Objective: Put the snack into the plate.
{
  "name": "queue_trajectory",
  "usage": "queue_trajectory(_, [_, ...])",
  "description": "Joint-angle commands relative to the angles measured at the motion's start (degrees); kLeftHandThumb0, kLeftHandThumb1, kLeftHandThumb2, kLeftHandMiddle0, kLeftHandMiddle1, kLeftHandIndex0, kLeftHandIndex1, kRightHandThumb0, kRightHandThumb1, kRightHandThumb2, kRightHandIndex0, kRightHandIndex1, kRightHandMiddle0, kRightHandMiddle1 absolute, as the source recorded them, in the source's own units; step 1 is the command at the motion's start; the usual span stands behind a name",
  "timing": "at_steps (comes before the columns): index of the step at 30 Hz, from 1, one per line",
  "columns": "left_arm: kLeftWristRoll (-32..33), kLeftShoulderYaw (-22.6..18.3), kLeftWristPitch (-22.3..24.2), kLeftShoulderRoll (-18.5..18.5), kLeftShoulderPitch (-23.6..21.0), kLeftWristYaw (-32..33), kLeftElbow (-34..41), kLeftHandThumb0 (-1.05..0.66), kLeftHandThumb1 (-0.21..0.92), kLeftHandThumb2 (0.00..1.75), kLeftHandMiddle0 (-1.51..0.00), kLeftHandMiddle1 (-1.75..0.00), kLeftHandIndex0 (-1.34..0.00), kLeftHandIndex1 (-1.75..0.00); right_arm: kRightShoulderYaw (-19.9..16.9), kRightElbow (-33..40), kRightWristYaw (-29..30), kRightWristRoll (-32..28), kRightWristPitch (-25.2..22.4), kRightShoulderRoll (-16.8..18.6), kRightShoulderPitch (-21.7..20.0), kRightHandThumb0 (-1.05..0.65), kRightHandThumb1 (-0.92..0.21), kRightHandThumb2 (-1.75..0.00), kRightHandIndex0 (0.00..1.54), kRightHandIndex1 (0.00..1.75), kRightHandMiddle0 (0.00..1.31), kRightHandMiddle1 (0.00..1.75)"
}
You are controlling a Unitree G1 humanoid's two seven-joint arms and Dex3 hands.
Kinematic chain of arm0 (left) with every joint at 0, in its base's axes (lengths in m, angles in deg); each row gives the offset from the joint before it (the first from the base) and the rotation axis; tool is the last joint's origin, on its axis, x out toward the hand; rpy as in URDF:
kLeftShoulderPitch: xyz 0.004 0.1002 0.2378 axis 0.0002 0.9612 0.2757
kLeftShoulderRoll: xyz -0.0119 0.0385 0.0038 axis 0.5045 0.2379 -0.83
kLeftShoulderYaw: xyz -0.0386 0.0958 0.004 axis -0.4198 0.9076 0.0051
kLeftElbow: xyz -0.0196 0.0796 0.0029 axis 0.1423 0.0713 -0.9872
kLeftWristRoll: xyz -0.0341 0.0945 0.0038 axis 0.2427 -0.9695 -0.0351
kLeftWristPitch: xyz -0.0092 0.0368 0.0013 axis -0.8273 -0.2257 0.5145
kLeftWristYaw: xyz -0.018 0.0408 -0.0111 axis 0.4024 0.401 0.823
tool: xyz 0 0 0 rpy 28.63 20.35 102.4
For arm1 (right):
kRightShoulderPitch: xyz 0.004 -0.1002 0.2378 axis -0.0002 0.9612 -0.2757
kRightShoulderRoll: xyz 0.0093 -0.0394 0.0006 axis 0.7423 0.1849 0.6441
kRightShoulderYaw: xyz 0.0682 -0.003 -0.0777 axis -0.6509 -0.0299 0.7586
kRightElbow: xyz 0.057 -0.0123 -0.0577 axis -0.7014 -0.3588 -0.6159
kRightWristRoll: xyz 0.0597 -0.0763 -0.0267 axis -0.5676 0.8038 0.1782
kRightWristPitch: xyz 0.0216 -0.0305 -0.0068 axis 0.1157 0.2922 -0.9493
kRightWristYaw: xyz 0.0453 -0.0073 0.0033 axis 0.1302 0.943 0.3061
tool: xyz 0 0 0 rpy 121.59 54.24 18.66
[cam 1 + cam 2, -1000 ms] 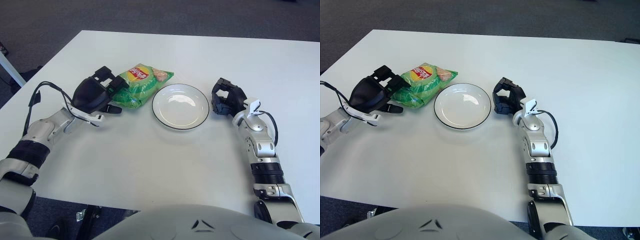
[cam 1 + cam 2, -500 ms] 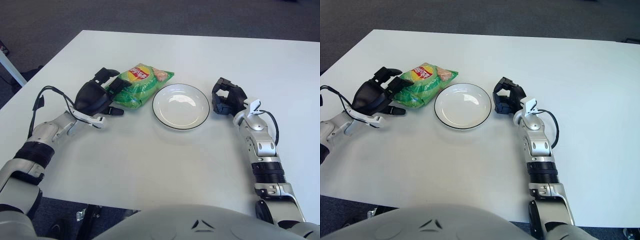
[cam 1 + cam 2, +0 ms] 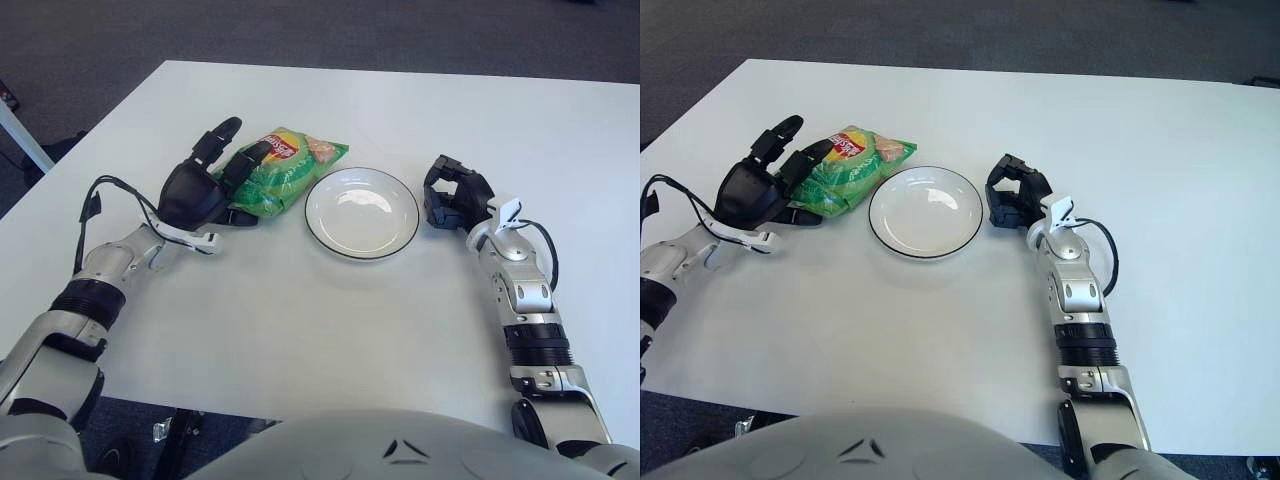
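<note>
A green snack bag (image 3: 285,168) with a red logo lies on the white table, just left of an empty white plate (image 3: 361,211) with a dark rim. My left hand (image 3: 207,183) is at the bag's left end with its fingers spread open, one over the bag, one to the left of it and the thumb below it. My right hand (image 3: 452,193) rests on the table just right of the plate with its fingers curled, holding nothing.
The white table (image 3: 330,330) has its left edge near my left forearm, with dark floor beyond. A black cable (image 3: 105,190) loops off my left wrist.
My left hand has moved a little right toward the bag and its fingers have opened out at the bag's left end. The bag, plate and right hand have not moved.
</note>
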Motion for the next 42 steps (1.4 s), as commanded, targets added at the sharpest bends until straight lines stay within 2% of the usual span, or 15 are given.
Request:
queue_trajectory(1, [-0.9,0.9,1.6,-1.3,-1.7,1.7,-2.4,-0.98,0.92,0.42,0.00,0.00,0.00,-0.01,0.6,-2.8,0.1,1.9,-3.4,-0.7,2.2,-0.46,-0.40,-1.22,1.26,1.75,0.55,1.75])
queue_trajectory(14, [0.2,1.3,5.4,-3.2,-1.7,-2.1,-0.2,-0.96,0.92,0.37,0.00,0.00,0.00,0.00,1.2,-3.2,-0.4,1.9,-3.1,-1.3,2.1,-0.46,-0.39,-1.22,1.26,1.75,0.56,1.75])
queue_trajectory(27, [1.1,3.4,4.5,-6.2,-5.4,-6.1,-3.8,-0.97,0.92,0.28,0.00,0.00,0.00,0.00,1.8,-3.2,-1.1,2.4,-2.7,-2.0,2.1,-0.46,-0.38,-1.24,1.27,1.75,0.56,1.75])
queue_trajectory(30, [1.5,4.1,3.3,-6.7,-6.5,-7.5,-5.2,-0.97,0.92,0.27,0.00,0.00,0.00,0.00,1.8,-3.4,-1.2,2.4,-2.4,-2.1,2.1,-0.46,-0.38,-1.24,1.28,1.75,0.56,1.75])
queue_trajectory(33, [3.2,5.3,-1.8,-7.3,-9.0,-11.0,-8.8,-0.96,0.92,0.26,0.00,0.00,0.00,0.00,1.8,-3.5,-1.5,2.2,-1.9,-2.1,2.1,-0.46,-0.38,-1.24,1.28,1.75,0.56,1.75])
queue_trajectory(35, [3.6,6.7,-5.0,-8.8,-12.5,-13.2,-13.9,-0.95,0.92,0.27,0.00,0.00,0.00,0.00,1.9,-3.5,-1.8,2.2,-1.6,-2.2,2.2,-0.46,-0.38,-1.24,1.28,1.75,0.56,1.75])
queue_trajectory(38, [3.2,8.5,-7.3,-11.0,-16.8,-13.9,-20.3,-0.89,0.92,0.31,-0.01,0.00,-0.02,-0.02,1.9,-3.3,-1.9,2.2,-1.8,-2.3,2.3,-0.46,-0.38,-1.24,1.28,1.75,0.56,1.75])
queue_trajectory(40, [2.6,9.6,-8.1,-12.2,-18.7,-13.1,-23.5,-0.83,0.91,0.35,-0.04,-0.01,-0.01,-0.11,1.9,-3.1,-1.9,2.2,-1.9,-2.3,2.3,-0.46,-0.38,-1.24,1.28,1.75,0.56,1.75])
queue_trajectory(42, [2.1,10.7,-8.5,-13.1,-20.0,-11.8,-25.9,-0.74,0.87,0.43,-0.14,-0.06,0.00,-0.31,1.9,-3.1,-1.8,2.2,-2.0,-2.2,2.4,-0.46,-0.38,-1.24,1.28,1.75,0.56,1.75])
